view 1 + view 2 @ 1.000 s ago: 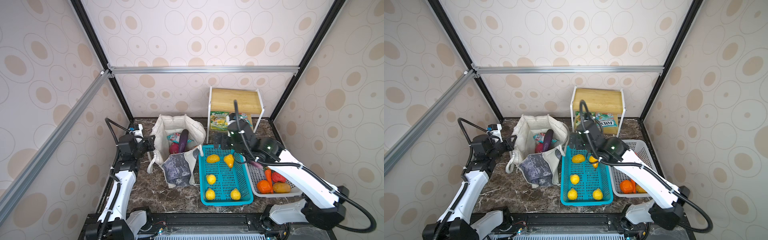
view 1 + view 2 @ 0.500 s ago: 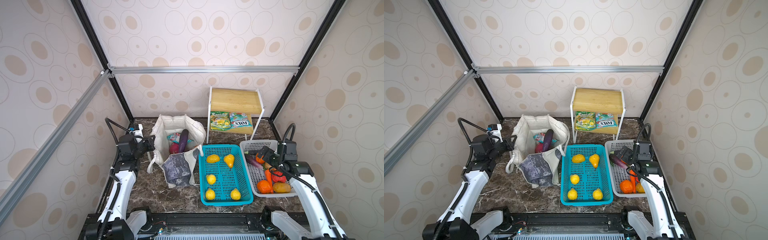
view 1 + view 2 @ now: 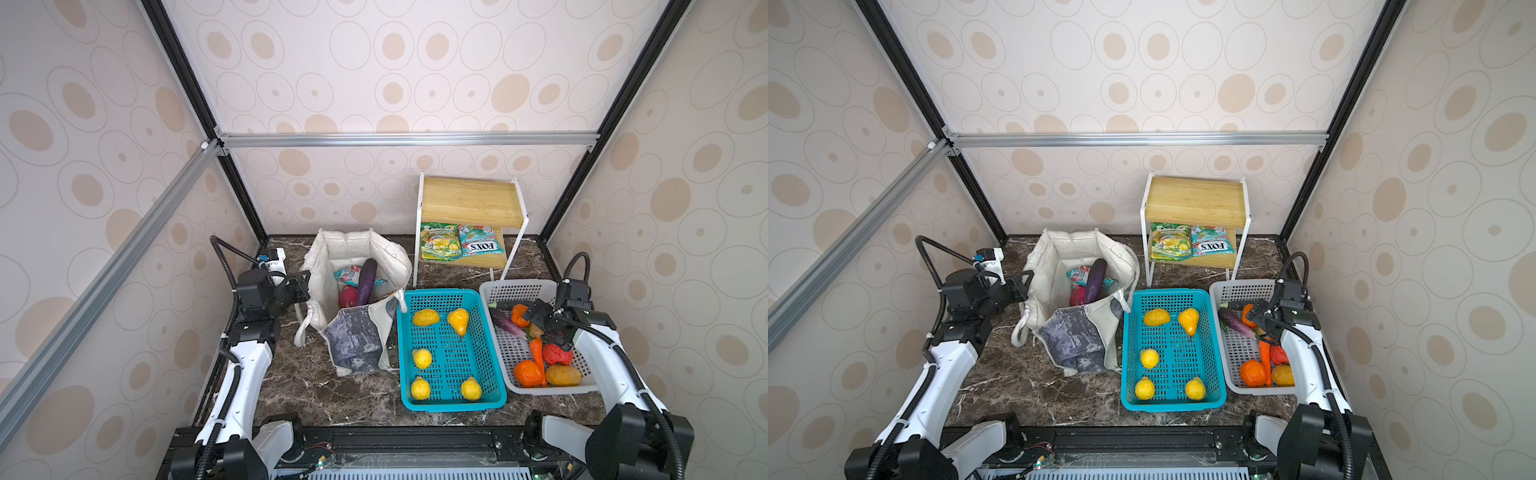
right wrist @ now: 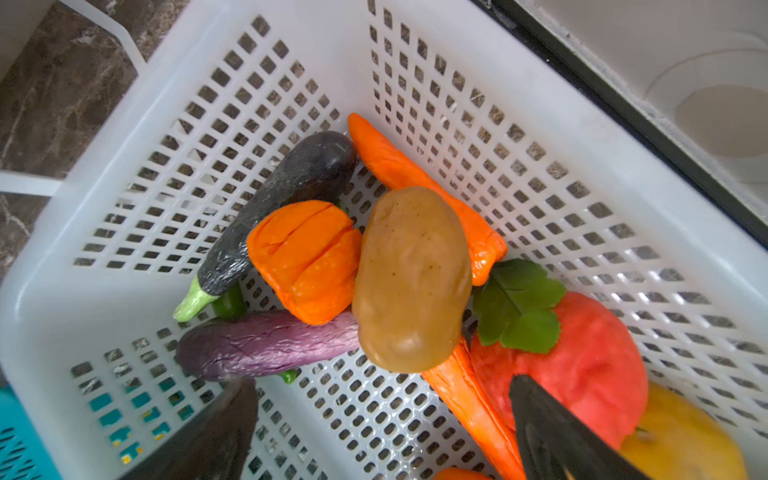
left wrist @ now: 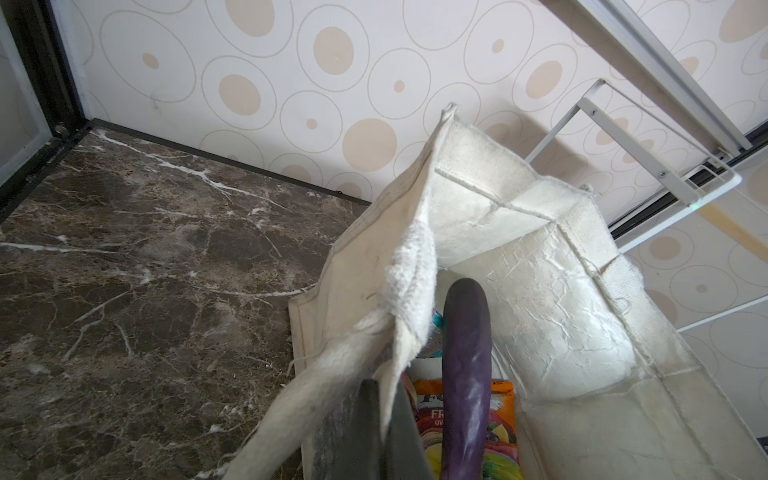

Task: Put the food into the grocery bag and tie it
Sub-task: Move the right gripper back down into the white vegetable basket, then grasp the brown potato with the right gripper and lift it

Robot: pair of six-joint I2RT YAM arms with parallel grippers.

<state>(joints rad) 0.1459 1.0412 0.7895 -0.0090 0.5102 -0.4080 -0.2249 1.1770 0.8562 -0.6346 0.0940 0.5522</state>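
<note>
Right tool (image 3: 546, 324): swung back from the middle, now spread wide and empty over the white basket (image 3: 517, 285) of vegetables (image 4: 411, 278).
Left tool (image 3: 300, 286): still clenched on the grocery bag (image 3: 357, 345) rim.
Food: eggplant (image 3: 366, 281) already inside the grocery bag.
Meaning: another pick is likely next, with tying later.

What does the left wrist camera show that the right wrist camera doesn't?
Only the left wrist view: the grocery bag, open, its wall pinched in the shut left hand, with a purple eggplant and an orange packet inside, and a strap handle hanging outside. Only the right wrist view: the white basket holding a potato, carrots and a red tomato, a corner of the teal basket, and the open right hand, empty. Both: the dark marble tabletop and the spotted wall.
</note>
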